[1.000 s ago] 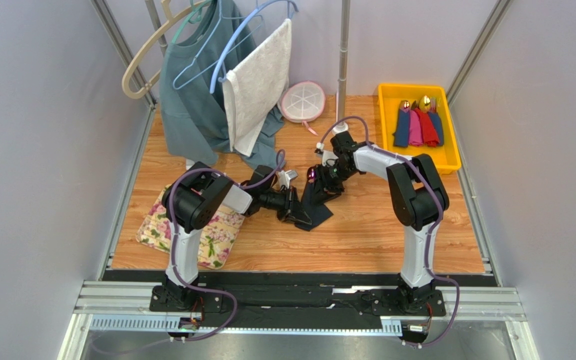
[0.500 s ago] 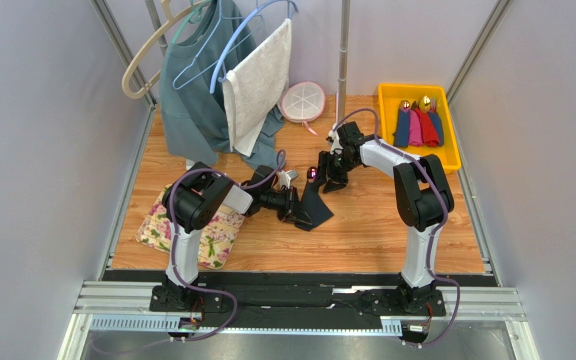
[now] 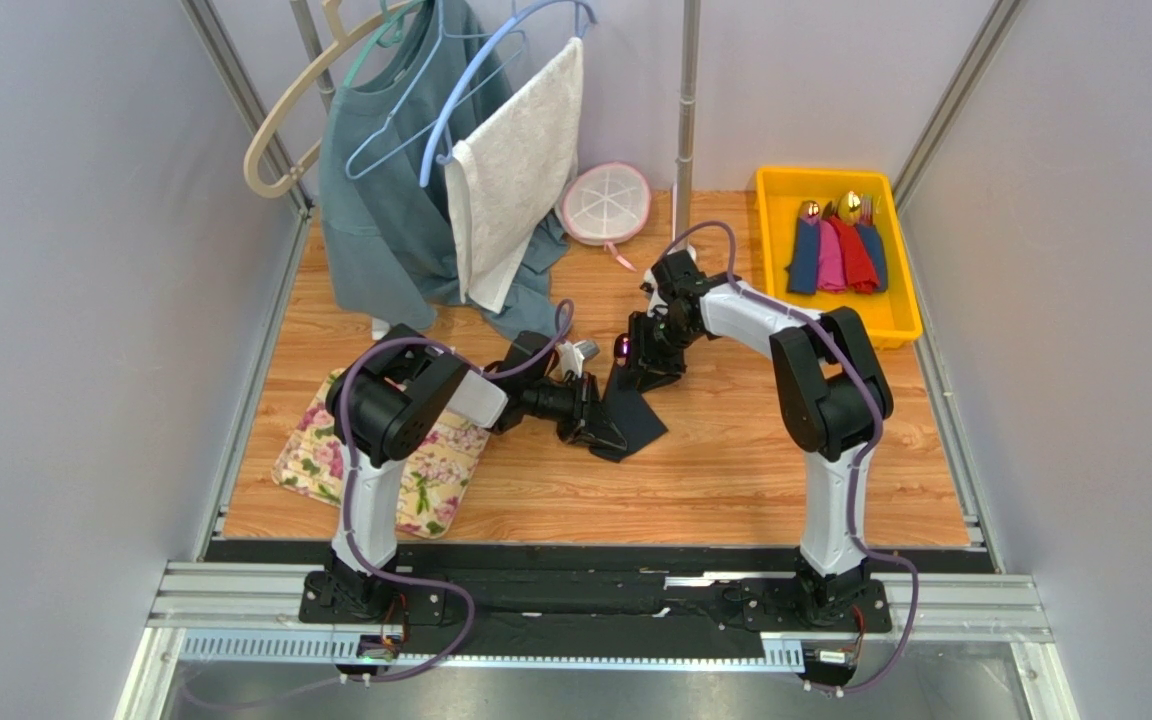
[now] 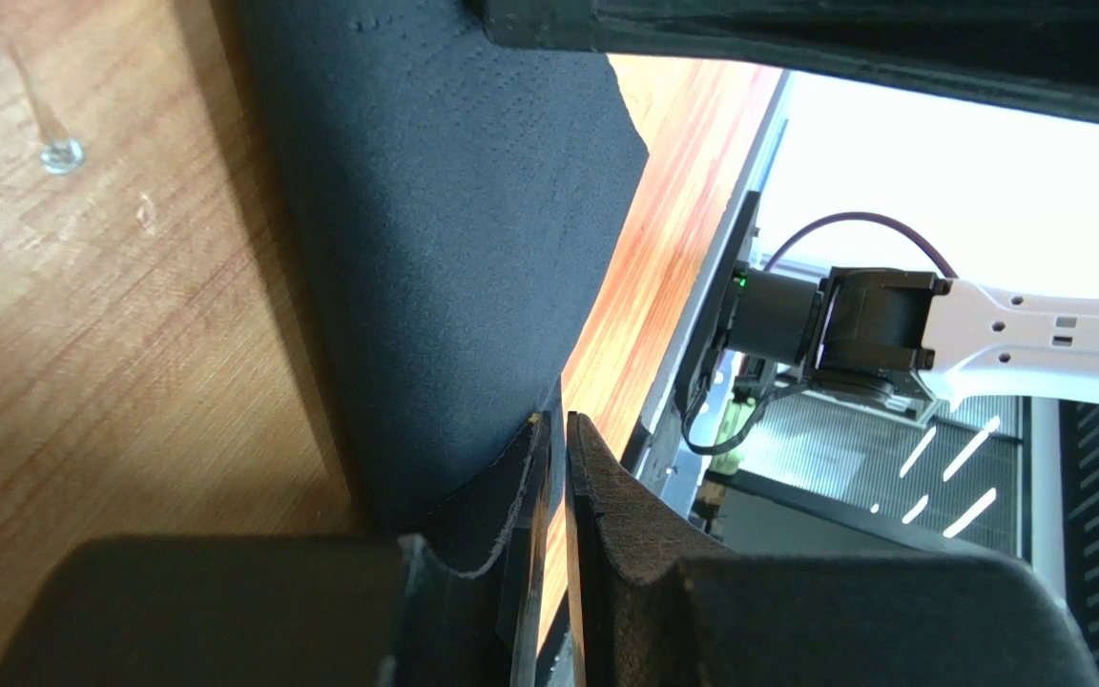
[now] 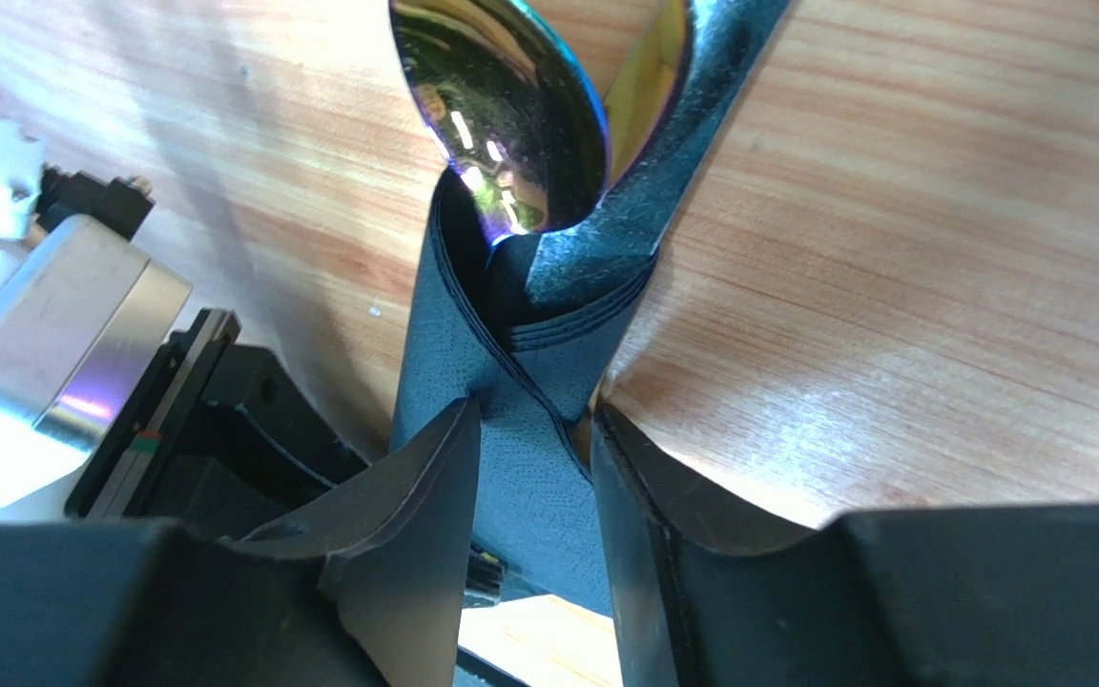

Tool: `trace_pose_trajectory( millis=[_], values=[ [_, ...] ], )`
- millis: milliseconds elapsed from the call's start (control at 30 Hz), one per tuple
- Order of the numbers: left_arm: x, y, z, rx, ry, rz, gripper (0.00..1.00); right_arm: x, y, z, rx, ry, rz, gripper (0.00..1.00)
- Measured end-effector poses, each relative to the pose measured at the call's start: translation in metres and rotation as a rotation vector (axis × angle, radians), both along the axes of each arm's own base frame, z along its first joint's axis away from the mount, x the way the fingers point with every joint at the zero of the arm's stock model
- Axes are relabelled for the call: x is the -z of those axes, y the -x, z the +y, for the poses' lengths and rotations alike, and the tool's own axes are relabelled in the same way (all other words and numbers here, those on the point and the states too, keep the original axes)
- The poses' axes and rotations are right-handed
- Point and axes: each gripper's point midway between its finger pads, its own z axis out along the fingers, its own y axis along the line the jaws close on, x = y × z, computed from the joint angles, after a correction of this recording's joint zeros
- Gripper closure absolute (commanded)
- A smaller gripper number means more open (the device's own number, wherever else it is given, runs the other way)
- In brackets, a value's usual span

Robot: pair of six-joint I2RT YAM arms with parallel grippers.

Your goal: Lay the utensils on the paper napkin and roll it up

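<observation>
Closing my right pincer (image 5: 534, 415), I have its two fingers (image 5: 412, 544) still open over the paper napkin (image 5: 534, 473), which is folded into a narrow wrap around the spoon (image 5: 512, 115). The spoon's iridescent bowl sticks out of the wrap's open end. A sliver of another shiny piece shows just beside it, and I cannot tell what that piece is. From above, the bundle lies at about the middle of the worktop (image 3: 748, 450), a little toward the far edge, with the bowl at its far end. My left pincer (image 4: 558, 422) sits low over the wood at the napkin's nearer end. Its fingers are drawn almost together with only a thin slit between them, and the black sheet's edge runs in to their tips. The looser part of the napkin spreads flat beside that pincer. Some gold-headed cutlery (image 3: 835, 240) in coloured napkins sits in a yellow tray (image 3: 898, 285) at the far right corner. A floral mat (image 3: 312, 458) lies toward the near left corner.
</observation>
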Motion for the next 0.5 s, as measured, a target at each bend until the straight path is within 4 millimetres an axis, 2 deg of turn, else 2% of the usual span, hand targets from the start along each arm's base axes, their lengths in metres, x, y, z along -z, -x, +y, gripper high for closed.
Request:
trace_pose_trajectory(
  millis=[167, 267, 300, 400, 500],
  values=[
    [0.0001, -0.0003, -0.0005, 0.001, 0.000, -0.001, 0.82, 0.0029, -0.0014, -0.0028, 0.014, 0.046, 0.006, 0.69],
    [0.0002, -0.0013, -0.0011, 0.001, 0.001, -0.001, 0.82, 0.0044, -0.0020, -0.0028, 0.022, 0.050, 0.018, 0.78],
    [0.0001, -0.0018, -0.0014, 0.001, 0.001, -0.002, 0.82, 0.0046, -0.0022, -0.0017, 0.023, 0.046, 0.022, 0.86],
    [0.0003, -0.0027, -0.0026, 0.002, 0.001, -0.001, 0.82, 0.0034, -0.0023, 0.0023, 0.024, 0.023, 0.028, 1.00],
    [-0.0001, -0.0045, -0.0039, -0.001, -0.002, -0.002, 0.82, 0.0028, -0.0023, 0.0047, 0.022, 0.005, 0.034, 1.00]
  ],
)
